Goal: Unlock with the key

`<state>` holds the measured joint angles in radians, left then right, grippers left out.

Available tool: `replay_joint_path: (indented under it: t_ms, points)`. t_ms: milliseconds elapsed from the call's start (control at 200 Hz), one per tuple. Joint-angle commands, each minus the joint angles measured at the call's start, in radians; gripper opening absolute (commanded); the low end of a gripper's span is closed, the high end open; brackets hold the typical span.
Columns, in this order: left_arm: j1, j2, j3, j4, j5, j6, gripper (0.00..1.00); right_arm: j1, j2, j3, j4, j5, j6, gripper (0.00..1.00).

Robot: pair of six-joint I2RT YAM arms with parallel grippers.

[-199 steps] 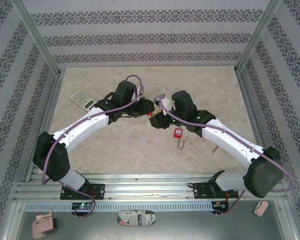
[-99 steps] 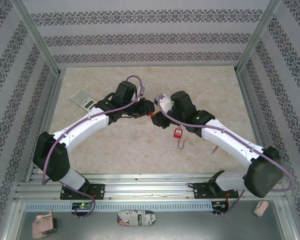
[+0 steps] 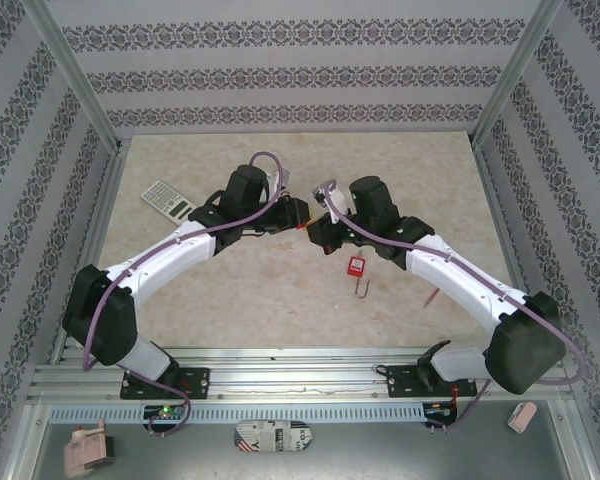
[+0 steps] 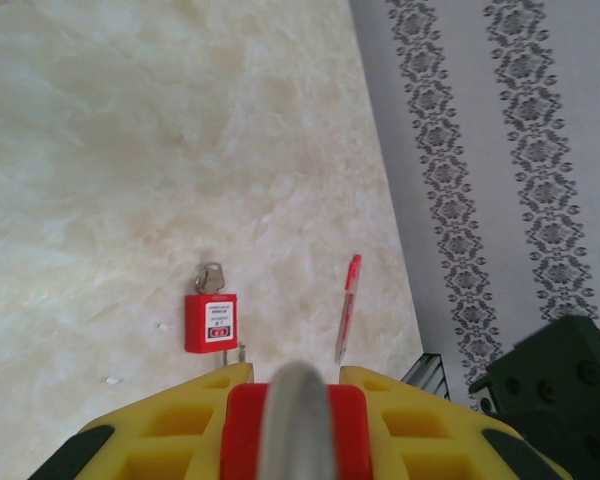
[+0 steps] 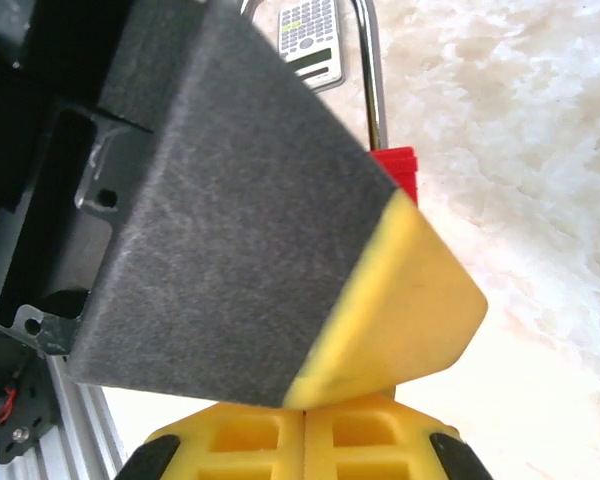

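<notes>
My left gripper point(image 4: 295, 388) point(image 3: 298, 212) is shut on a red padlock point(image 4: 245, 430), whose grey shackle point(image 4: 298, 420) sticks out, blurred, toward the camera. The right wrist view shows that padlock point(image 5: 398, 166) and its shackle point(image 5: 371, 80) behind the left gripper's black-and-yellow finger point(image 5: 280, 230). My right gripper point(image 5: 305, 418) point(image 3: 319, 228) is shut and pressed against that finger. I cannot see whether anything thin sits between its pads. A second red padlock point(image 4: 211, 322) point(image 3: 356, 267) lies on the table with a silver key point(image 4: 209, 277) in it.
A red pen point(image 4: 347, 306) point(image 3: 432, 297) lies on the beige table near the right wall. A calculator point(image 3: 166, 197) point(image 5: 310, 36) rests at the far left. Patterned walls enclose the table point(image 3: 280, 300) on three sides.
The right gripper's jaws have closed. Its wrist has turned and shifted slightly toward the far side. The left gripper still holds its padlock and has barely moved.
</notes>
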<state>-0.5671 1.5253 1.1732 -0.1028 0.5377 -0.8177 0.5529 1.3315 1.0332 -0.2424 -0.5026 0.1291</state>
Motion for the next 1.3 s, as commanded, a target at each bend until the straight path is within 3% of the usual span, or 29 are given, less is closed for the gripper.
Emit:
replay_joint_path:
  t_ms: [0, 120, 215, 310, 465, 679, 1299]
  points:
    - [-0.016, -0.052, 0.0, 0.105, 0.151, 0.025, 0.0, -0.042, 0.004, -0.009, 0.062, -0.002, 0.025, 0.0]
    - [-0.014, -0.039, -0.001, 0.091, 0.14, 0.028, 0.0, -0.046, -0.016, -0.002, 0.036, 0.012, 0.008, 0.0]
    - [-0.011, -0.026, 0.02, 0.027, 0.1, 0.02, 0.0, -0.027, -0.038, -0.003, 0.009, 0.065, -0.019, 0.19]
    - [0.002, -0.013, 0.056, -0.087, 0.028, 0.006, 0.0, 0.012, -0.055, -0.001, -0.025, 0.145, -0.057, 0.29]
    - [0.007, 0.01, 0.126, -0.256, -0.064, 0.024, 0.0, 0.08, -0.089, -0.008, -0.049, 0.291, -0.096, 0.4]
    - [0.012, 0.038, 0.147, -0.291, -0.087, 0.011, 0.0, 0.143, -0.094, -0.012, -0.046, 0.332, -0.112, 0.53]
    - [0.016, 0.067, 0.183, -0.293, -0.048, -0.01, 0.0, 0.206, 0.015, 0.003, -0.033, 0.443, -0.132, 0.59]
